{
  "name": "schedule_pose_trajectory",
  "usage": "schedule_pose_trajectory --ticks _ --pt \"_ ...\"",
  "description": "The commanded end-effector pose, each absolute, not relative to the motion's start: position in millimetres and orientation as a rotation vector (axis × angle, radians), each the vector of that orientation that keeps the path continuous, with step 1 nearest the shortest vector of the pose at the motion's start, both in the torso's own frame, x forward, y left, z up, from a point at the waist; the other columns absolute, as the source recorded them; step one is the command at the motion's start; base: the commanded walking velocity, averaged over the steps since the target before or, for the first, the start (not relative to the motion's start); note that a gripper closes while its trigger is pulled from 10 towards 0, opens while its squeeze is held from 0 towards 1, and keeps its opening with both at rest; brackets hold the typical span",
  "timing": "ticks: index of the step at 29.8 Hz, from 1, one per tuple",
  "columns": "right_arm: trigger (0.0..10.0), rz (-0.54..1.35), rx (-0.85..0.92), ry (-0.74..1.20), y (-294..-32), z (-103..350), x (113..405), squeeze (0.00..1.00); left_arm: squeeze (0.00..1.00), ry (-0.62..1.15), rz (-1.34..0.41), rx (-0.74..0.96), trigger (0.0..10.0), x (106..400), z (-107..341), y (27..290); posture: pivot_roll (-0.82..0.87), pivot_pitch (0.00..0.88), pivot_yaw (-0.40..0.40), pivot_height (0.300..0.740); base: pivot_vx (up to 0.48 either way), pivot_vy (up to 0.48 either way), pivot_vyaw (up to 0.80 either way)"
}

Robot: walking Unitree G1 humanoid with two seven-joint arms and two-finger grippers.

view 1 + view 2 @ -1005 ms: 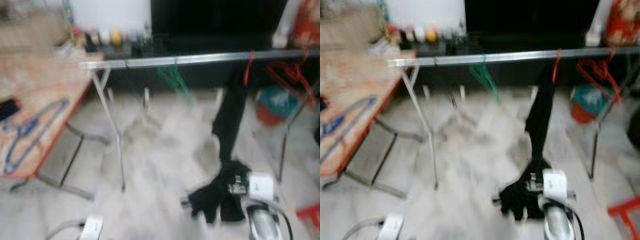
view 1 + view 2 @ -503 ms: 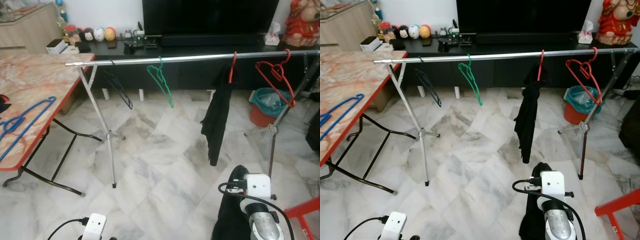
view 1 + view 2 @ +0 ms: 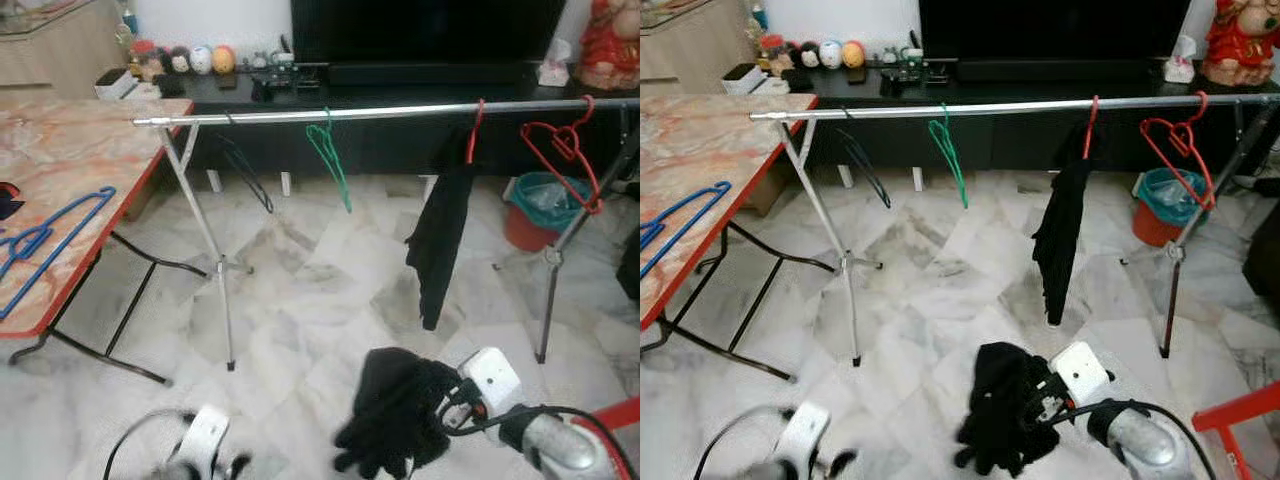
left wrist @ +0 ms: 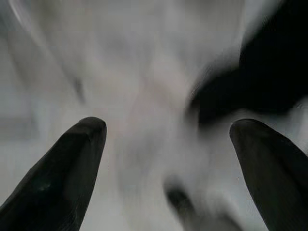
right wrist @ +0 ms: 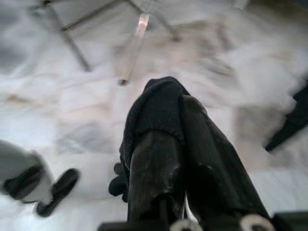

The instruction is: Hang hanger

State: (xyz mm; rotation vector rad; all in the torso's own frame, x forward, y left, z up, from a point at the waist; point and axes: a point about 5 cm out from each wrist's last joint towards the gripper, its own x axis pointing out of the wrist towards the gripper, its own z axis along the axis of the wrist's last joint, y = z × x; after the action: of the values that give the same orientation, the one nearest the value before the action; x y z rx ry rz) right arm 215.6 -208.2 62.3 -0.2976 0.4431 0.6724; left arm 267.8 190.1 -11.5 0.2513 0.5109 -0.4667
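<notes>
Four hangers hung on the rail [image 3: 380,112]: a black hanger [image 3: 246,172] nearest the rail's tabletop end, a green hanger [image 3: 330,160] beside it, a red hanger [image 3: 474,128] past mid-rail carrying a black garment [image 3: 440,240], and a second red hanger [image 3: 562,148] at the far end. One blue hanger [image 3: 50,245] lay on the tabletop [image 3: 70,170], beside the rail's near end. Right tool [image 5: 180,144]: closed on a bundle of black cloth [image 3: 395,410], held low over the marble floor [image 3: 300,290], below the hung garment. Wrist view showed the two fingers [image 5: 154,168] pressed together with cloth wrapped over them; the head views showed only the bundle and arm. Left tool [image 4: 168,139]: fingers spread apart, nothing between them, blurred floor beyond. Against half a second earlier: the black bundle sat further toward the tabletop side; the hangers on the rail were unchanged.
</notes>
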Motion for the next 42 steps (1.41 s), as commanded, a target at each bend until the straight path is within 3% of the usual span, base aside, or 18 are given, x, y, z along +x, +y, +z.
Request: schedule_pose_trajectory --ticks 1,8,15,23,24,42 --pt "10.0 0.730 -0.292 0.395 -199 75 219 0.00 0.00 0.439 -0.500 0.253 10.0 281 5 191 0.01 0.020 0.035 0.740 0.000 0.000 0.00" --pt "10.0 0.871 -0.335 0.370 -180 93 228 0.00 0.00 0.262 -0.674 0.174 10.0 309 48 169 0.02 0.021 0.028 0.740 0.000 0.000 0.00" --pt "10.0 0.946 -0.365 0.363 -168 103 231 0.00 0.00 0.227 -0.936 0.168 10.0 306 72 143 0.01 0.019 0.029 0.740 0.000 0.000 0.00" --pt "10.0 1.081 -0.368 0.336 -149 112 227 0.00 0.00 0.158 -1.052 0.173 10.0 303 93 126 0.01 0.013 0.024 0.740 0.000 0.000 0.00" --pt "10.0 1.096 -0.373 0.344 -148 112 226 0.00 1.00 0.169 -1.069 0.147 10.0 300 94 123 0.01 0.013 0.022 0.740 0.000 0.000 0.00" --pt "10.0 1.140 -0.472 0.353 -147 116 236 0.00 1.00 0.273 -1.310 0.082 10.0 266 103 114 0.02 0.000 0.009 0.740 0.000 0.000 0.00"
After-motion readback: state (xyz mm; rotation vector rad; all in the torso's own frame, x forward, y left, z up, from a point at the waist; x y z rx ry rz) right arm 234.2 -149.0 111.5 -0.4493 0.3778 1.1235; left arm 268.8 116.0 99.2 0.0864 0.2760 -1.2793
